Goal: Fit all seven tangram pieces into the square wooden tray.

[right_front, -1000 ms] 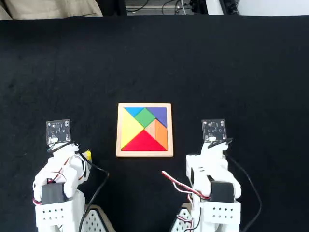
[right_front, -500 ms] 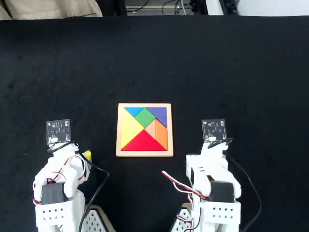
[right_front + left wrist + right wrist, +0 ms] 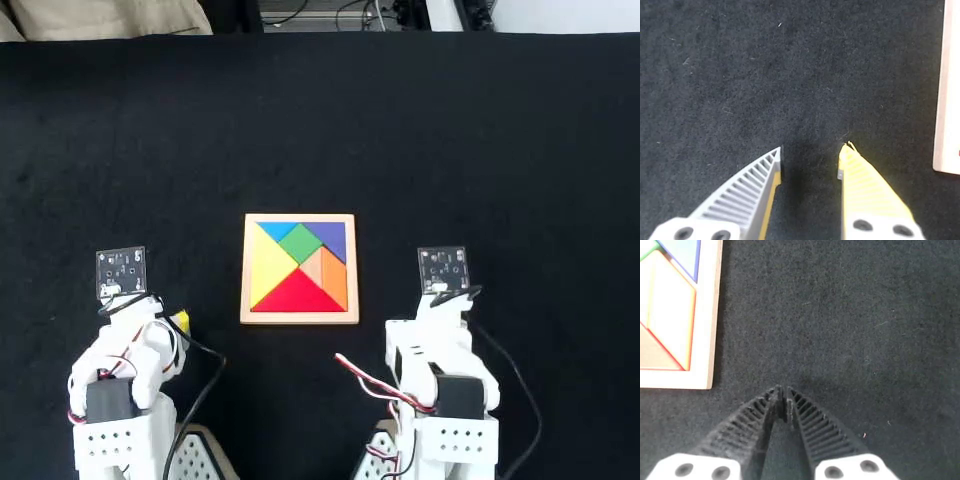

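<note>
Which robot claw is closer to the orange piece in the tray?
Right. The right gripper sits shut just off the side of the tray that holds the orange piece. The left gripper sits open off the opposite side, by the yellow piece.

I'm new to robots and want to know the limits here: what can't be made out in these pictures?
- High view: whether each of the tangram pieces lies flush in the wooden tray is too small to tell.
- Left wrist view: the tray is cut off by the picture's edge, leaving a strip of rim.
- Right wrist view: the edge cuts the tray too, and the yellow and light blue pieces fall outside the frame.
</note>
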